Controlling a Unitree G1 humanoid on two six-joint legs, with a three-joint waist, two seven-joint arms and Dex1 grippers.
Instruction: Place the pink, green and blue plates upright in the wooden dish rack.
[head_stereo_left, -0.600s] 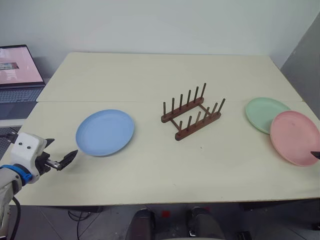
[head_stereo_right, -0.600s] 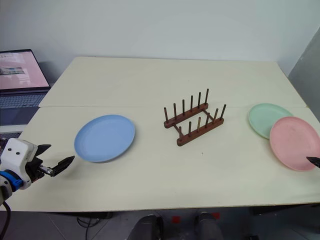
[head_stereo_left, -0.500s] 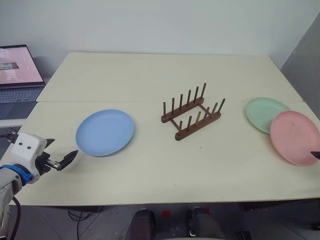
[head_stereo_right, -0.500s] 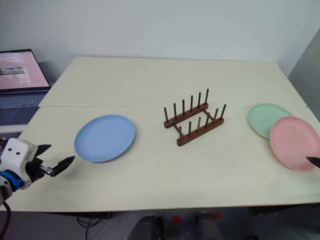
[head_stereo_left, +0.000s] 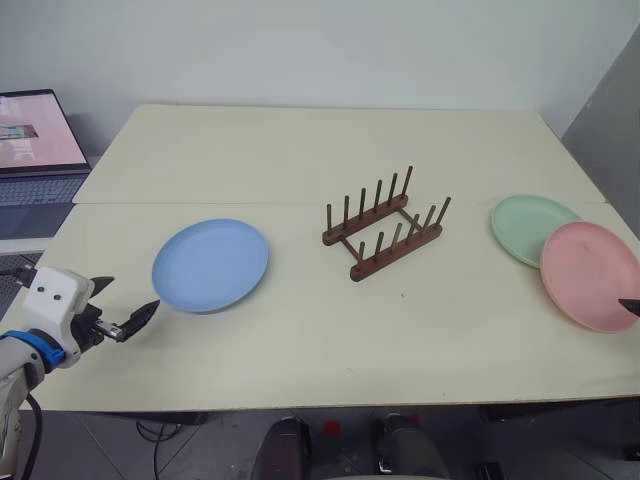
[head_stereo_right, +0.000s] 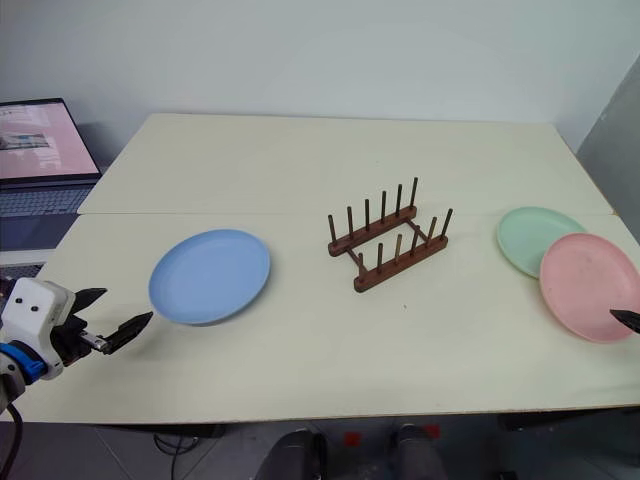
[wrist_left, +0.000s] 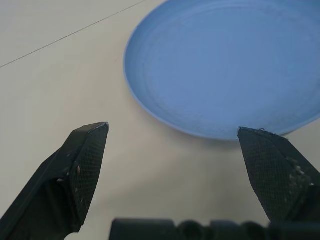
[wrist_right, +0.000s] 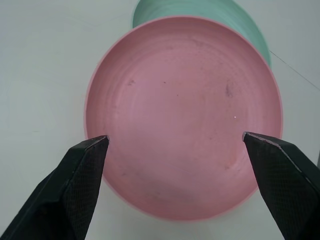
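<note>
Centrally, the wooden dish rack (head_stereo_left: 385, 228) stands empty; blue plate (head_stereo_left: 210, 264) lies flat left, green plate (head_stereo_left: 533, 228) and overlapping pink plate (head_stereo_left: 590, 274) right near the surface (head_stereo_left: 300, 150) edge. Left end effector (head_stereo_left: 122, 308) and right end effector (wrist_right: 180, 145) gape empty.

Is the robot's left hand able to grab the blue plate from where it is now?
Probably yes. The left gripper is open and points at the near rim of the blue plate, which lies flat on the table with nothing between them. Pinching a flat rim may be tricky.
</note>
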